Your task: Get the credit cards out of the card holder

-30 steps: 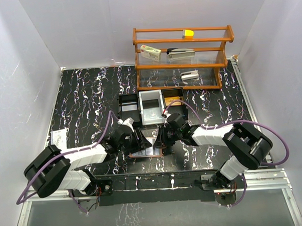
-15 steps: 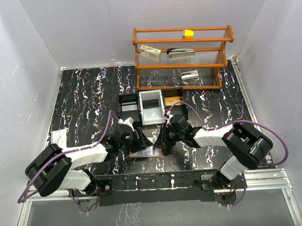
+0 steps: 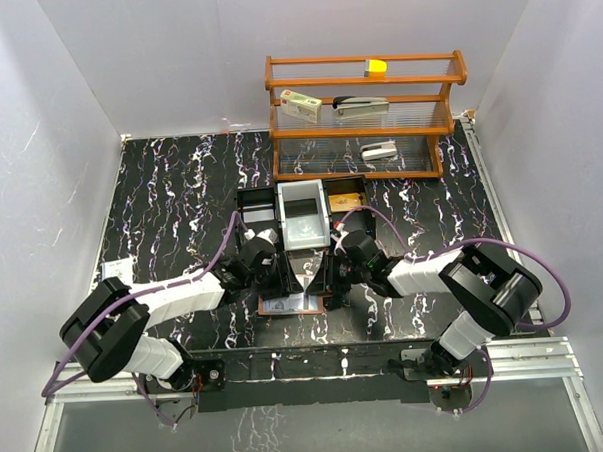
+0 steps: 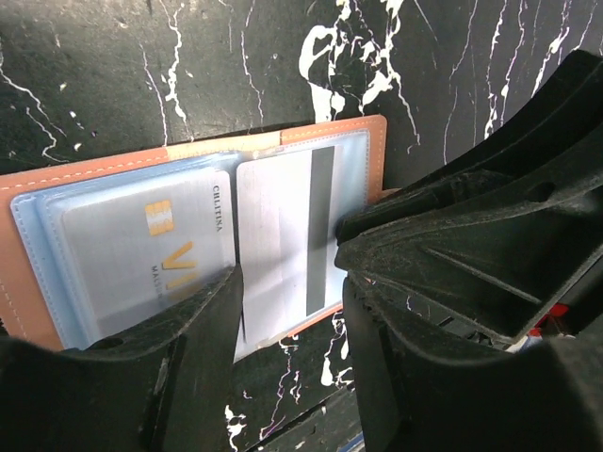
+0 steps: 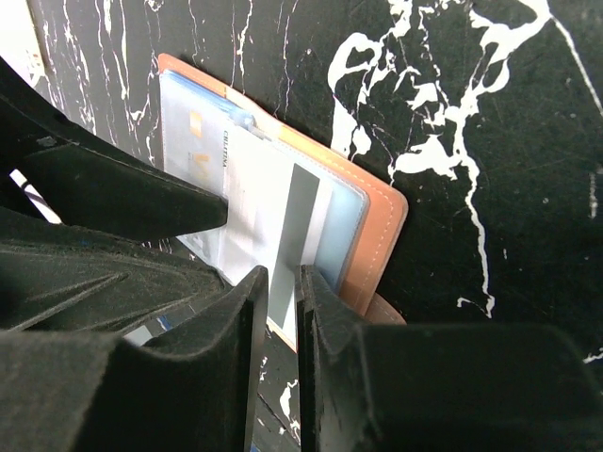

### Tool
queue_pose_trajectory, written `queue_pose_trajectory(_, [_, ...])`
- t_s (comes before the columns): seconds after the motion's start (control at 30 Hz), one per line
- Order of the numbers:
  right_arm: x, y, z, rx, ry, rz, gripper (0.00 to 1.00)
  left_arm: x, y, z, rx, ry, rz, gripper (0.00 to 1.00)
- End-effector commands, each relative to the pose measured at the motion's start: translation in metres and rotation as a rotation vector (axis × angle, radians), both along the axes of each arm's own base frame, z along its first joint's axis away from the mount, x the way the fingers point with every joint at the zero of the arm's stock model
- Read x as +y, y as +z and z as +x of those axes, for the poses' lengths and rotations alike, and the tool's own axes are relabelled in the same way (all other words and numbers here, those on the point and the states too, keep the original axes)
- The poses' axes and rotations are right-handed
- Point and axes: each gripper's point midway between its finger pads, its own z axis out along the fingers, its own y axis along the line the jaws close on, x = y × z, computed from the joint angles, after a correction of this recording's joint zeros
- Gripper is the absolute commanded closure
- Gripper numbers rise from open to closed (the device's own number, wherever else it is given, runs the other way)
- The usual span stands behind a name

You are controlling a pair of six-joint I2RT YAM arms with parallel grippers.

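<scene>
The card holder (image 3: pixel 295 304) (image 4: pixel 38 235) lies open on the black marble table, salmon-brown rim round pale blue pockets. A silver credit card (image 4: pixel 141 254) with a gold chip sits in the left pocket. A white card (image 4: pixel 283 235) (image 5: pixel 259 217) with a grey stripe sticks partly out of the right pocket. My left gripper (image 3: pixel 281 277) (image 4: pixel 290 292) is open, its fingers astride the white card's near end. My right gripper (image 3: pixel 327 275) (image 5: pixel 281 287) stands over the same card's striped end, with only a narrow gap between its fingers. Whether it pinches the card I cannot tell.
Black and white trays (image 3: pixel 303 214) stand just behind the holder. A wooden shelf (image 3: pixel 367 118) at the back carries a stapler, a small box and a yellow block. A piece of paper (image 3: pixel 116 274) lies at the left.
My left gripper has stayed over the holder, beside the right gripper. The holder still lies open. The right arm has barely shifted.
</scene>
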Motion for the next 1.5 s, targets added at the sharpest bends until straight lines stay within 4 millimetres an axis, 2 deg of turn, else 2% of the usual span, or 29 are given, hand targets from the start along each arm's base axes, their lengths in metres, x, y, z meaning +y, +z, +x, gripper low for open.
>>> queue_pose_trajectory(0.0, [-0.054, -0.064, -0.027, 0.128, -0.085, -0.27, 0.82, 0.037, -0.033, -0.019, 0.097, 0.039, 0.184, 0.55])
queue_pose_trajectory(0.1, [-0.056, -0.063, -0.025, 0.114, -0.092, -0.274, 0.81, 0.042, -0.037, -0.021, 0.1, 0.068, 0.179, 0.55])
queue_pose_trajectory(0.27, [-0.043, -0.066, -0.037, 0.151, -0.002, -0.222, 0.8, 0.036, -0.036, -0.021, 0.089, 0.082, 0.121, 0.57])
queue_pose_trajectory(0.3, [-0.043, -0.068, -0.038, 0.159, -0.005, -0.216, 0.8, 0.034, -0.028, -0.018, 0.066, 0.089, 0.092, 0.56])
queue_pose_trajectory(0.43, [-0.044, -0.069, -0.041, 0.167, -0.018, -0.197, 0.8, 0.035, -0.021, -0.019, 0.042, 0.108, 0.046, 0.56])
queue_pose_trajectory(0.53, [-0.04, -0.065, -0.042, 0.167, 0.0, -0.177, 0.8, 0.022, -0.018, -0.022, 0.048, 0.08, -0.04, 0.56])
queue_pose_trajectory(0.77, [-0.039, -0.061, -0.041, 0.164, 0.004, -0.171, 0.8, 0.008, -0.014, -0.023, 0.054, 0.076, -0.138, 0.67])
queue_pose_trajectory(1.03, [-0.042, -0.059, -0.037, 0.15, -0.007, -0.192, 0.8, 0.022, -0.009, -0.015, 0.011, 0.141, -0.099, 0.76])
queue_pose_trajectory(1.2, [-0.041, -0.054, -0.032, 0.133, -0.009, -0.206, 0.8, 0.018, -0.003, -0.013, 0.0, 0.151, -0.141, 0.91])
queue_pose_trajectory(1.33, [-0.041, -0.051, -0.027, 0.12, -0.015, -0.212, 0.8, 0.017, -0.002, -0.012, 0.001, 0.145, -0.133, 0.98])
queue_pose_trajectory(1.47, [-0.039, -0.049, -0.024, 0.114, -0.012, -0.211, 0.8, 0.015, -0.001, -0.011, 0.0, 0.137, -0.122, 1.0])
